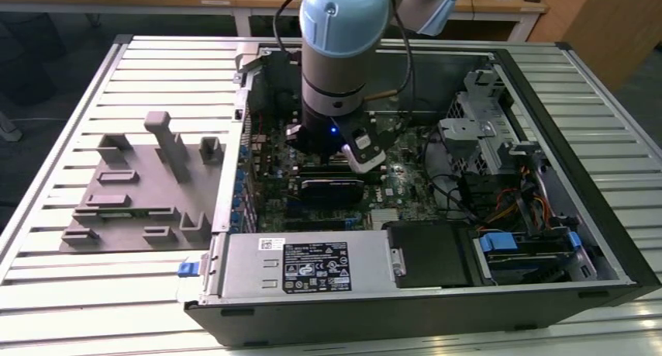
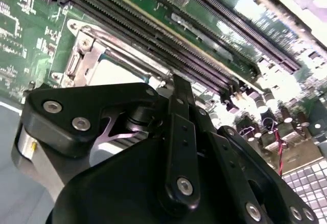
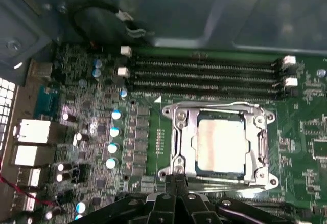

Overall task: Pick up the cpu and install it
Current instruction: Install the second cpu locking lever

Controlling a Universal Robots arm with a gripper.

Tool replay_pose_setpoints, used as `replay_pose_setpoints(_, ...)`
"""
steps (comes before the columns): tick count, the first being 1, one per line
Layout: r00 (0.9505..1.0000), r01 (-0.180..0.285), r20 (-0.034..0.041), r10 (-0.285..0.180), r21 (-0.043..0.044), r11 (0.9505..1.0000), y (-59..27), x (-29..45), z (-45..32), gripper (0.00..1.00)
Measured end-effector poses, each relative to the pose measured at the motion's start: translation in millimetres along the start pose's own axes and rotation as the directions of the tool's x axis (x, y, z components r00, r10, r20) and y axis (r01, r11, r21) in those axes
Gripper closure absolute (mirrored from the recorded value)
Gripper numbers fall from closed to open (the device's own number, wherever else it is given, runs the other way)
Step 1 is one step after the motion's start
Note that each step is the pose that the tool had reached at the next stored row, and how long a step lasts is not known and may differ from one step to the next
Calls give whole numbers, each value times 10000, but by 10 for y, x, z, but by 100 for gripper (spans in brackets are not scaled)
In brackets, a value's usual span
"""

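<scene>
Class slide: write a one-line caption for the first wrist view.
The cpu sits inside the metal-framed socket on the motherboard, beside four memory slots.

Shiny silver-grey square cpu (image 3: 222, 144), pale edge | bright silver metal socket frame (image 3: 179, 142) | green motherboard (image 3: 306, 147), fine pale printed tracks | black ribbed memory slots (image 3: 204, 75), white end clips | matte black gripper (image 3: 176, 196), silver screw heads | pale blue-grey robot arm (image 1: 342, 30) | grey plastic holder blocks (image 1: 145, 185) | ribbed silver-white table (image 1: 62, 271)

slatted table (image 1: 62, 216) | open computer case (image 1: 414, 294) | grey holder tray (image 1: 124, 209)
</scene>
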State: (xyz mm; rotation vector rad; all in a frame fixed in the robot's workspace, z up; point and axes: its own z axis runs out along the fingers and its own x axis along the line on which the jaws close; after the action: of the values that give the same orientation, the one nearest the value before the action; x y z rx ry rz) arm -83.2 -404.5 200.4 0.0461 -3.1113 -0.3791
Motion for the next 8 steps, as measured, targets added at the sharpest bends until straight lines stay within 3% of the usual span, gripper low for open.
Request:
replay_pose_setpoints(1, 10000, 0, 2, 0, -42, 10000, -15, 0, 1, 89)
replay_pose_setpoints(6, 10000, 1, 2, -1, -69, 10000, -77, 3, -6, 89)
replay_pose_setpoints(8, 10000, 0, 4, 0, -124, 9999, -87, 6, -6, 89)
